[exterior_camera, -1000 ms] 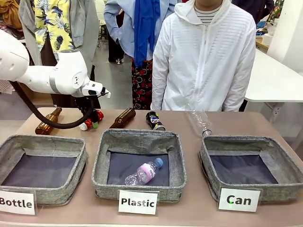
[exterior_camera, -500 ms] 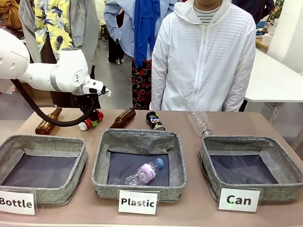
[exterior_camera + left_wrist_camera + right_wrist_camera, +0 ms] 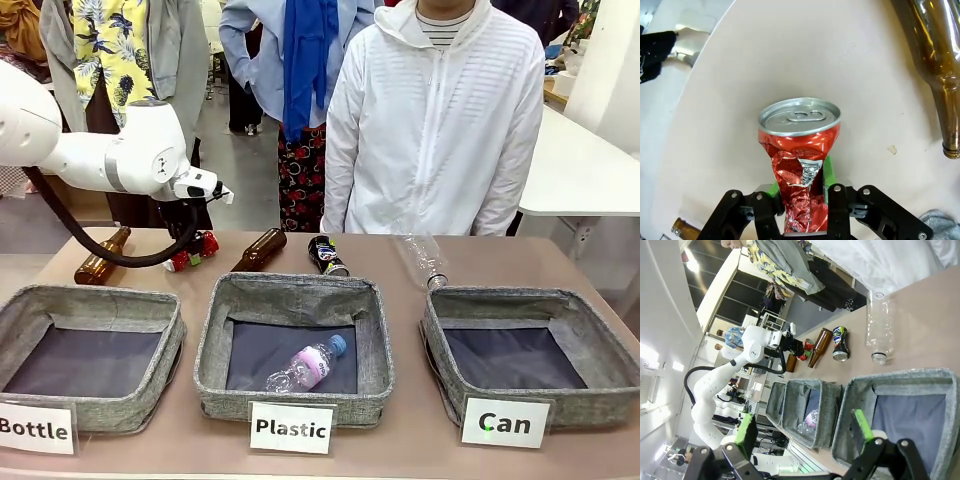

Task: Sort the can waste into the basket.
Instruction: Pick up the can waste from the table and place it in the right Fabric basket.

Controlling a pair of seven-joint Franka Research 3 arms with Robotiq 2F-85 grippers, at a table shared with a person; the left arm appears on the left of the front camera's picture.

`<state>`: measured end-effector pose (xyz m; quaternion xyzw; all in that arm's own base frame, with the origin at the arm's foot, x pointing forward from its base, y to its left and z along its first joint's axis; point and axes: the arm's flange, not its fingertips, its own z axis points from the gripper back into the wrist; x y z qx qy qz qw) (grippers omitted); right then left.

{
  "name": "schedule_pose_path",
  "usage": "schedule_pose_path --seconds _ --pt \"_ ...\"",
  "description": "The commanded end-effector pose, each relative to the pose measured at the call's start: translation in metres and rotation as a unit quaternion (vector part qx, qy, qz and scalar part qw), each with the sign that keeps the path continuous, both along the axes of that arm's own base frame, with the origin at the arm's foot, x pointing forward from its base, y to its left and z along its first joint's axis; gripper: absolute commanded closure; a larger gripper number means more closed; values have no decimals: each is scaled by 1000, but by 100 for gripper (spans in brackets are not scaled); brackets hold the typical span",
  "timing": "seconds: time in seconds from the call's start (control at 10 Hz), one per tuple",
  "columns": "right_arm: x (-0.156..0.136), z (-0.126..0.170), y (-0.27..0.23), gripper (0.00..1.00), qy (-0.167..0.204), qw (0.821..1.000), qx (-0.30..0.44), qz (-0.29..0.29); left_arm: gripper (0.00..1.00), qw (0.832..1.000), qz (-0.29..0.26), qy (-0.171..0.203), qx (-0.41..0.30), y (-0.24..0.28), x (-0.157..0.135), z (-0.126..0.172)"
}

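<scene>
Bare table (image 3: 790,55) around the crushed red can (image 3: 801,150); brown bottle (image 3: 934,70) near one side.

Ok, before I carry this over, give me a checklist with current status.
1. Grip: left jaws shut on the crushed red can: ok.
2. Clearance: nearest brown bottle apart from that can: ok.
3. Target: Can basket stands at the robot's right, label readable: ok.
4. Path: right jaws open, close by that basket; whether they block the drop: cannot tell.
5. Job done: black can lies on the table, unsorted: not ok.
</scene>
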<state>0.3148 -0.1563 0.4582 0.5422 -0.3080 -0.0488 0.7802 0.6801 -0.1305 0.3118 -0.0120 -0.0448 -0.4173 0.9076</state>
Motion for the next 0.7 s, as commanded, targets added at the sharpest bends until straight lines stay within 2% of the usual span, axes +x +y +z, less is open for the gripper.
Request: schedule_pose_path --seconds 0.0,0.2,0.3,0.4,0.6 --pt "3 1 0 0 -20 1000 5 -1 100 999 -37 14 -17 12 -18 23" --pt "3 1 0 0 -20 1000 5 -1 100 989 -140 -5 -57 44 -75 91" --pt "3 1 0 0 -20 1000 5 -1 100 983 -174 -25 -52 65 -107 126" --pt "3 1 0 0 -20 1000 5 -1 100 979 -195 -41 -47 86 -137 151" --pt "3 1 0 0 -20 1000 5 -1 100 958 -278 -58 -42 124 -195 177"
